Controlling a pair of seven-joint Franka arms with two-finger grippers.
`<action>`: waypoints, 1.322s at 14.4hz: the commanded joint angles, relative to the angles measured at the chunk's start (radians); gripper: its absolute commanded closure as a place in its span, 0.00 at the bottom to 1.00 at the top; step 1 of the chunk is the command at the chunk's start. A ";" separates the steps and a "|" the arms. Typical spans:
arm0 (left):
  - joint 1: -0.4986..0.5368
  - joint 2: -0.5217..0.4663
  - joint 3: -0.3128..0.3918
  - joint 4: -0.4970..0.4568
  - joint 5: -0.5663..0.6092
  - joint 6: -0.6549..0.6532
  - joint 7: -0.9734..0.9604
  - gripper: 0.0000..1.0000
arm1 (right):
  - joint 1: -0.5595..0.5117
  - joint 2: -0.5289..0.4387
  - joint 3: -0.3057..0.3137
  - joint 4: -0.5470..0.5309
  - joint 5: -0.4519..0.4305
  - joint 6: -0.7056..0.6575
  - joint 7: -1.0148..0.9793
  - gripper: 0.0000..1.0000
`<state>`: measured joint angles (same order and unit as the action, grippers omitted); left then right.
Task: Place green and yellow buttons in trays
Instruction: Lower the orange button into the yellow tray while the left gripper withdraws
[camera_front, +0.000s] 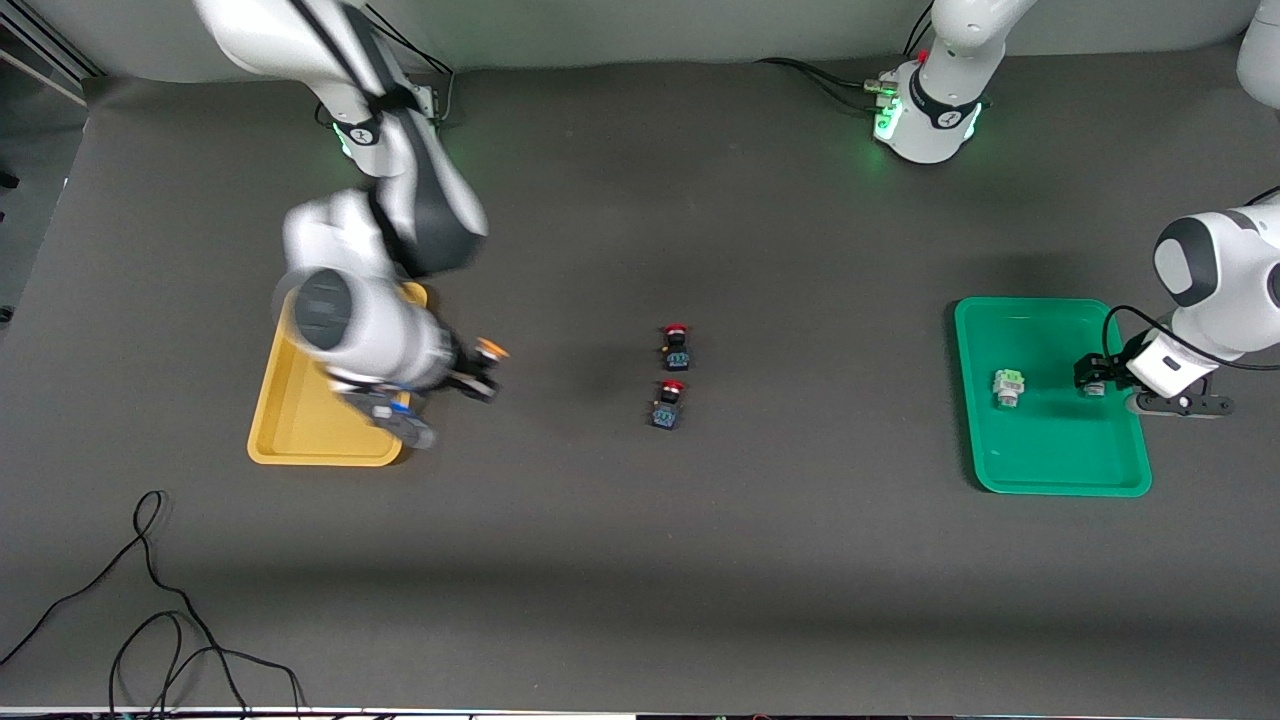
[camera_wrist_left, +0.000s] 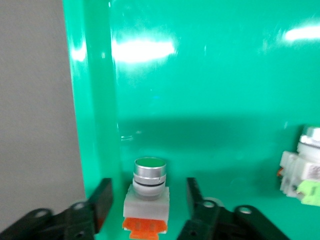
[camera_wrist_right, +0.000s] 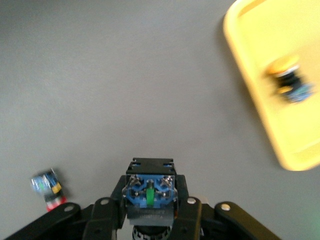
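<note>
My right gripper (camera_front: 478, 372) pinches a yellow button (camera_front: 489, 350) beside the yellow tray (camera_front: 300, 440); next I must carry it over the tray. My left gripper (camera_wrist_left: 145, 207) is spread around a green button (camera_wrist_left: 148, 192) in the green tray (camera_front: 1060, 470).

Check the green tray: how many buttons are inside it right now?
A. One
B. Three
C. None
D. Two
D. The left wrist view shows a green-capped button standing on the green tray between the open fingers of the left gripper, and a second button lying farther along the tray floor; the front view shows that second one in the tray too.
</note>
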<state>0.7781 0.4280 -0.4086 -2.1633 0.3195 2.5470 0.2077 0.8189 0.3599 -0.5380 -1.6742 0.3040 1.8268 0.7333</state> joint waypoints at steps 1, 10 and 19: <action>-0.016 -0.078 -0.010 0.101 0.001 -0.197 -0.007 0.00 | 0.014 -0.123 -0.120 -0.087 -0.063 -0.079 -0.272 1.00; -0.025 -0.208 -0.211 0.663 -0.094 -1.065 -0.013 0.00 | -0.030 -0.121 -0.329 -0.461 -0.122 0.403 -0.888 1.00; -0.550 -0.428 0.181 0.556 -0.298 -1.094 -0.129 0.00 | -0.055 0.088 -0.304 -0.596 0.181 0.727 -1.193 1.00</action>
<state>0.4357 0.0409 -0.4134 -1.5660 0.0422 1.4397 0.1277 0.7595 0.3867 -0.8428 -2.2718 0.3613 2.5161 -0.3364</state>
